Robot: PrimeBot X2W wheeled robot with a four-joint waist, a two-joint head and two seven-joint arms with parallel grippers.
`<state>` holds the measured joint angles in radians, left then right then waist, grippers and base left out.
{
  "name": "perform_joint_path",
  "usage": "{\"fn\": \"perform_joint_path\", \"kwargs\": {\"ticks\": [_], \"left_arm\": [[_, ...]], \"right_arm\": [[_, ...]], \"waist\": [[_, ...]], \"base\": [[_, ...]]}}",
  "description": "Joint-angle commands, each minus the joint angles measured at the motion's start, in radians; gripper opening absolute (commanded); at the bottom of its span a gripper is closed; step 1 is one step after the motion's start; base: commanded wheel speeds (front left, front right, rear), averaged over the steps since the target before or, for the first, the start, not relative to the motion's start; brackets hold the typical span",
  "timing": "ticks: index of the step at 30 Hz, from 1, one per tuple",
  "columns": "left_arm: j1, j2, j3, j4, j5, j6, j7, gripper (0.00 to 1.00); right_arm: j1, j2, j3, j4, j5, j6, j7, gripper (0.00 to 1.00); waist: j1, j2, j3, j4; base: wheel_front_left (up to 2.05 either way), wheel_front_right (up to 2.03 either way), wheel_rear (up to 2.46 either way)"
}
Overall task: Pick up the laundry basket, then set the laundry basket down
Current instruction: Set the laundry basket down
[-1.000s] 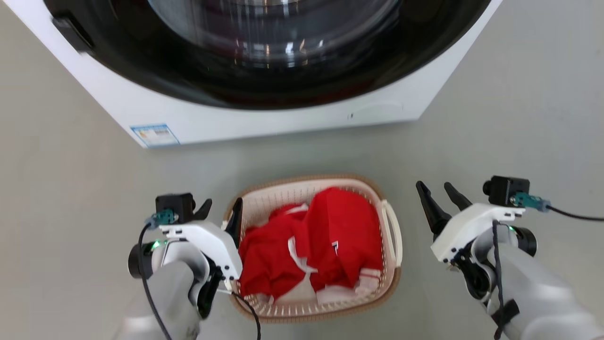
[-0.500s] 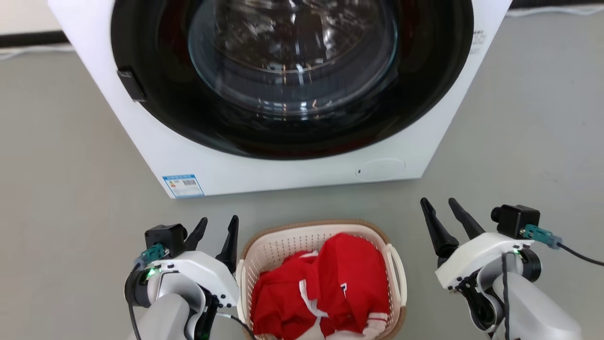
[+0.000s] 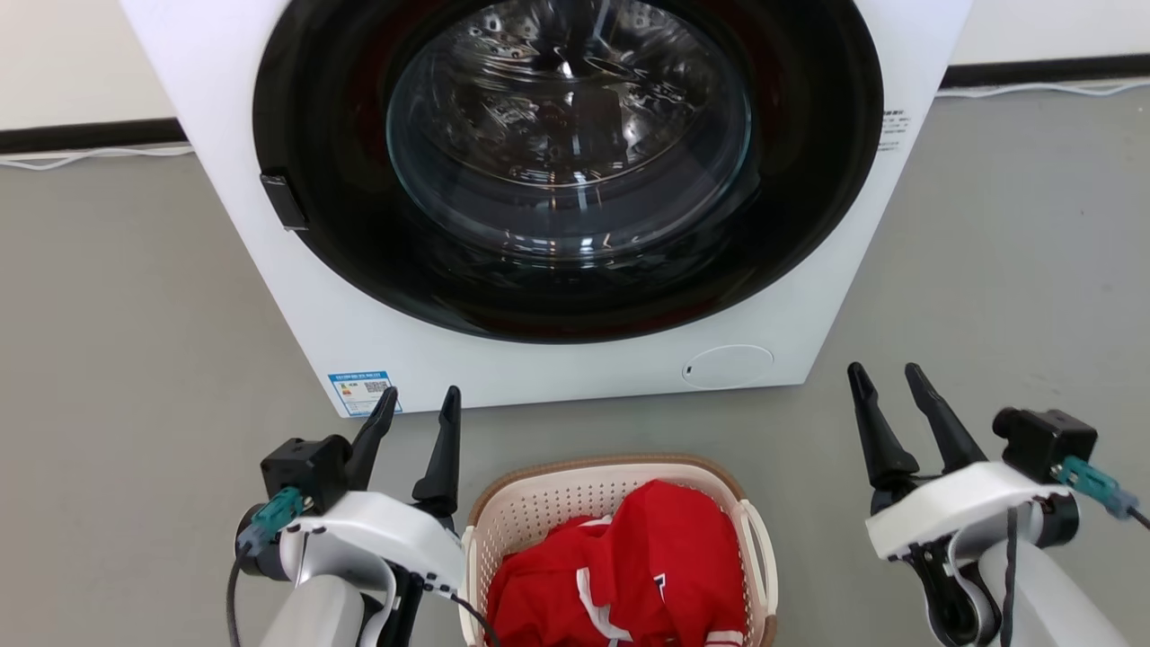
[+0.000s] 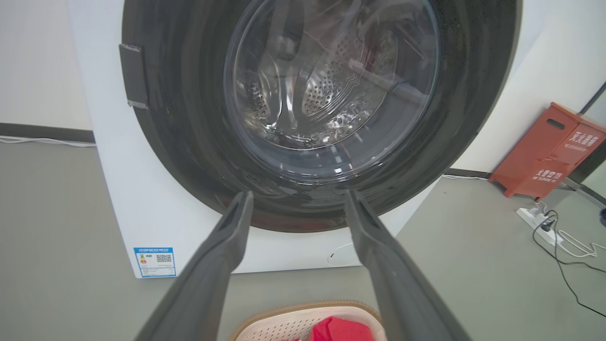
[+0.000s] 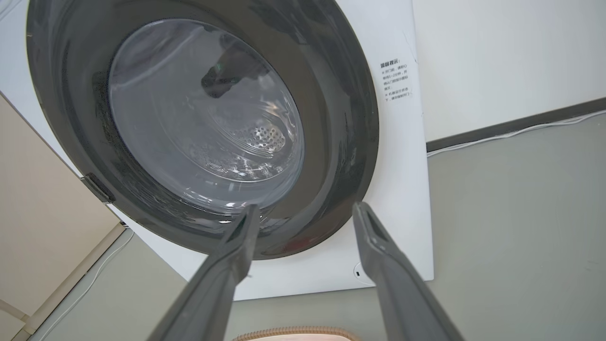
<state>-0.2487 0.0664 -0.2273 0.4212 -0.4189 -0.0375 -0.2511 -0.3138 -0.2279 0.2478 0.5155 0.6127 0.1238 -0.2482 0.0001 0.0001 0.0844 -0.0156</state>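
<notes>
Head cam tilted up: more of the washing machine [image 3: 296, 296] is in frame, skirting [image 3: 90, 137] now visible, and the laundry basket [image 3: 539, 503] has slid to the 6 o'clock edge, cut off. Left tool [image 3: 420, 393] came off the basket's 9 o'clock rim and now sits clear at its 10 o'clock. Right tool [image 3: 883, 368] moved further out, at the basket's 2 o'clock.

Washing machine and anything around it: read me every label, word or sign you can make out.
"温馨提示:" heads the notice on the washing machine; the lines below it are too small to read.
Blue sticker, machine's lower front: a QR code, print too small to read.
Red box by the wall: white characters, too blurred to read.
</notes>
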Motion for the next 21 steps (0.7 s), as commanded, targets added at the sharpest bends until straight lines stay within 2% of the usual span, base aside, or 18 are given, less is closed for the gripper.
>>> {"fn": "perform_joint_path", "kwargs": {"ticks": [1, 9, 21], "left_arm": [[0.005, 0.006, 0.037, -0.057, 0.007, -0.017, -0.011, 1.00], [0.083, -0.006, 0.098, -0.159, 0.027, -0.035, -0.011, 1.00], [0.119, -0.014, 0.153, -0.175, 0.055, -0.047, -0.011, 1.00]], "right_arm": [[0.027, 0.002, -0.005, -0.055, -0.034, 0.007, -0.014, 1.00], [0.110, 0.035, -0.126, -0.180, -0.129, 0.007, -0.014, 1.00], [0.141, 0.070, -0.200, -0.223, -0.225, 0.007, -0.014, 1.00]], "waist": [[-0.0001, -0.0001, -0.007, 0.004], [-0.0001, -0.0001, -0.030, 0.001], [-0.0001, -0.0001, -0.033, -0.011]], "base": [[0.00, 0.00, 0.00], [0.00, 0.00, 0.00], [0.00, 0.00, 0.00]]}}
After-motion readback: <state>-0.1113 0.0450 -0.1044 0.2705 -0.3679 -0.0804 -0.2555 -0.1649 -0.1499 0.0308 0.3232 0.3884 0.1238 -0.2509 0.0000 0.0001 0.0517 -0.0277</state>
